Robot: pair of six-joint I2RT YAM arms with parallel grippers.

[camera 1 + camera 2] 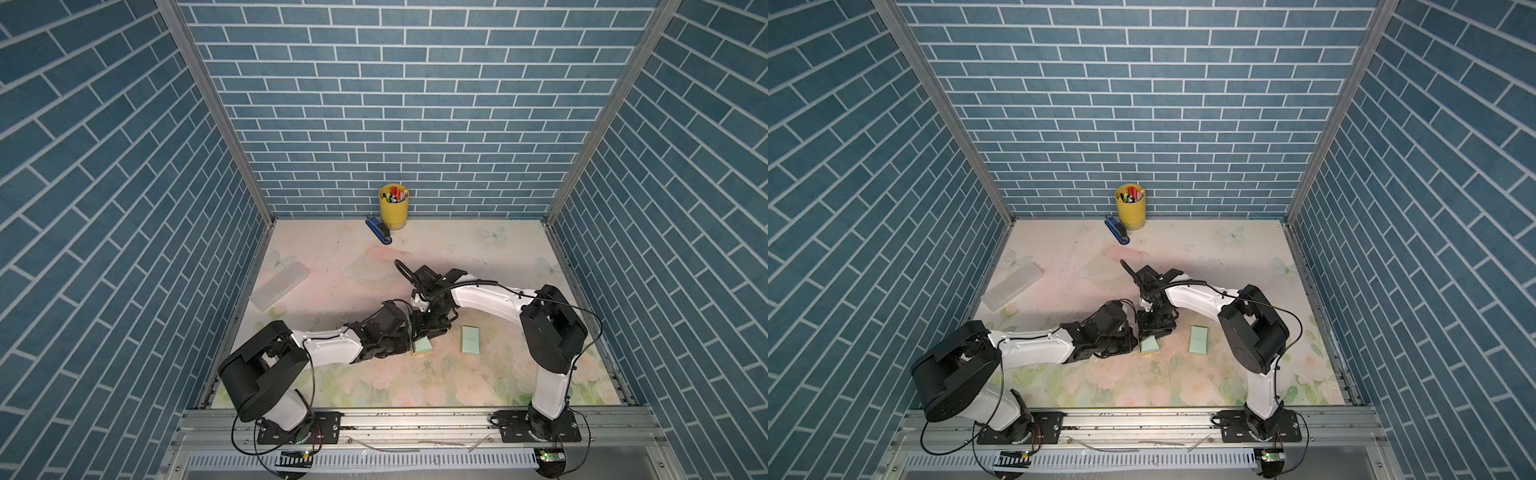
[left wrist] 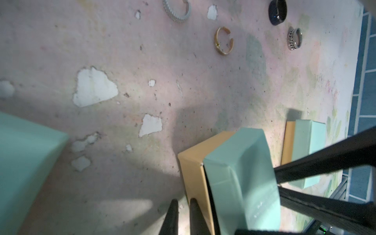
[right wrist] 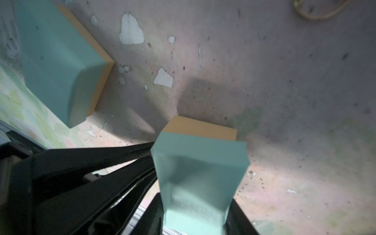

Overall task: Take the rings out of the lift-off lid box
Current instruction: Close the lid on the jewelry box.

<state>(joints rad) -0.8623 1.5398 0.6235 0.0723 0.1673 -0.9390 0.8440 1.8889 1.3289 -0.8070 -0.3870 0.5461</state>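
Your right gripper (image 3: 195,205) is clamped on the tipped mint-green box (image 2: 238,173). Your left gripper (image 2: 184,211) has its fingers together, holding nothing. Four rings (image 2: 223,40) lie on the mat, clear of the box. Emptying looks nearly finished, so check inside for stragglers next. No writing is readable.

One lidded box is seen mid-table, a second lidded box set apart to its right; a cup (image 1: 393,215) and stapler (image 1: 378,234) are placed together by the back wall.
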